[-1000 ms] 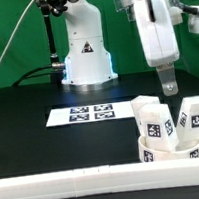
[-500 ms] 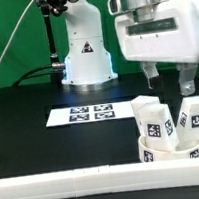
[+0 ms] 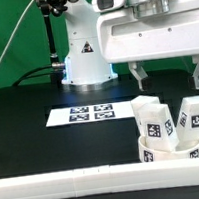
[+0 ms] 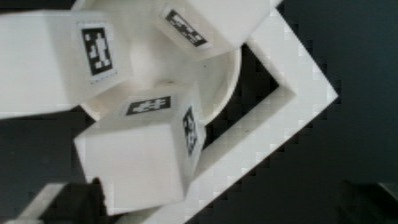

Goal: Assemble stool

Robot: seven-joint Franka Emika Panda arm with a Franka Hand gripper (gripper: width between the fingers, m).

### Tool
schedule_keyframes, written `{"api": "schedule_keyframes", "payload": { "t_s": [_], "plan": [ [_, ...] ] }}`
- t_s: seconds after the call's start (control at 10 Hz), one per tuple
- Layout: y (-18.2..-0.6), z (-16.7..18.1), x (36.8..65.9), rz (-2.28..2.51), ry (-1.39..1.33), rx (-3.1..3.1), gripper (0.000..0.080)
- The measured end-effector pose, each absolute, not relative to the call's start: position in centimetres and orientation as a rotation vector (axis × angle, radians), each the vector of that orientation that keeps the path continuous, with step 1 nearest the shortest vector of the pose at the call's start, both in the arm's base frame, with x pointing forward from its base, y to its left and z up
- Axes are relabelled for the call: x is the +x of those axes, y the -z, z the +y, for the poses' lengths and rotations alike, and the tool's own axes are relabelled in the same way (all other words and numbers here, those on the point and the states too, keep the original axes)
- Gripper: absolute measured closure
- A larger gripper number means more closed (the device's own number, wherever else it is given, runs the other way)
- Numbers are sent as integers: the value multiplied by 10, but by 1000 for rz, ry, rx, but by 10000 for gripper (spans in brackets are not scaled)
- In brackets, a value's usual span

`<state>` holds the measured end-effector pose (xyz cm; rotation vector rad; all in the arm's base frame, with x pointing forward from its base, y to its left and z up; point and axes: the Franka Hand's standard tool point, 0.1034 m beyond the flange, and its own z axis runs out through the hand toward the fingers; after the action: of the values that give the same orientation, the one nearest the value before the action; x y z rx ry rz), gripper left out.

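white stool (image 3: 172,129): tagged blocky legs (image 4: 143,150) on round seat.

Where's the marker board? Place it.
In the exterior view, the marker board lies flat mid-table, before the robot base, left of the stool legs.

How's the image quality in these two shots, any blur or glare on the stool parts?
Exterior view: evenly lit, fairly sharp; the white stool legs stand out against the black table, tags readable, the open gripper slightly soft. Wrist view: close and soft-focused, the legs nearly blown out white, tag edges fuzzy, rail edges smeared.
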<state>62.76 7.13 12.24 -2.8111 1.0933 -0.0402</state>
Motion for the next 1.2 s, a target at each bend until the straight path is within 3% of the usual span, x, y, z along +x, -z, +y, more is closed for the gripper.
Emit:
{"api": "schedule_keyframes", "payload": {
  "t_s": [0.4,1.2],
  "plan": [
    [-113,70,629,195,47,-3064,151],
    [-104,63,623,-774,75,-3020,151]
  ]
}}
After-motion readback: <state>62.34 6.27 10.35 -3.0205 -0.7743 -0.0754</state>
